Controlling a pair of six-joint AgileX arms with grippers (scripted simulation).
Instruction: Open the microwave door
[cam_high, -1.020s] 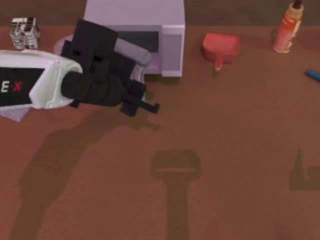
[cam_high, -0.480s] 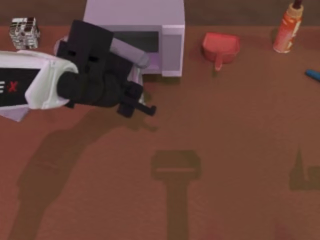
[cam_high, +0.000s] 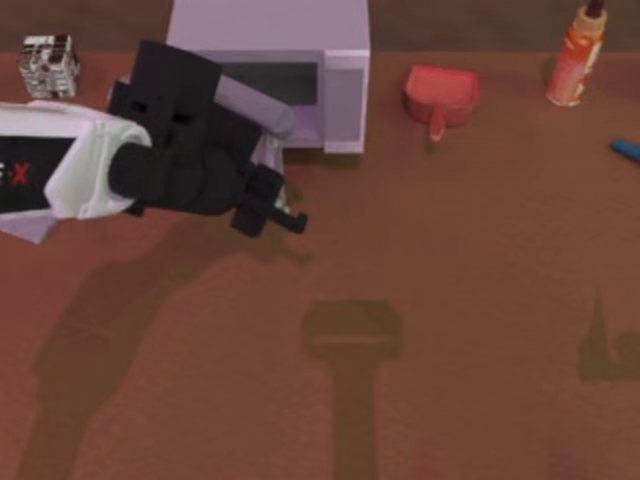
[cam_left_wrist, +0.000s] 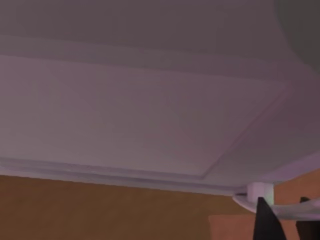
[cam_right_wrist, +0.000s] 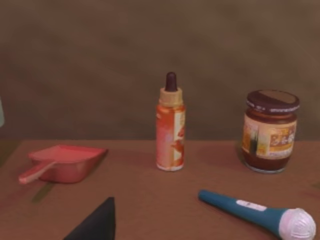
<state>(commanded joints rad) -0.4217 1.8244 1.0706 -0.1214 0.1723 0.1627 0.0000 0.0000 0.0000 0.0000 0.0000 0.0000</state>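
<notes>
The left gripper (cam_high: 285, 215) hangs over the table (cam_high: 450, 300) just in front of the microwave (cam_high: 268, 45), at the swung-out edge of the door (cam_high: 255, 105); whether its fingers are spread I cannot tell. The microwave sits at the far edge, left of centre, door ajar. The right arm is out of the top view.
</notes>
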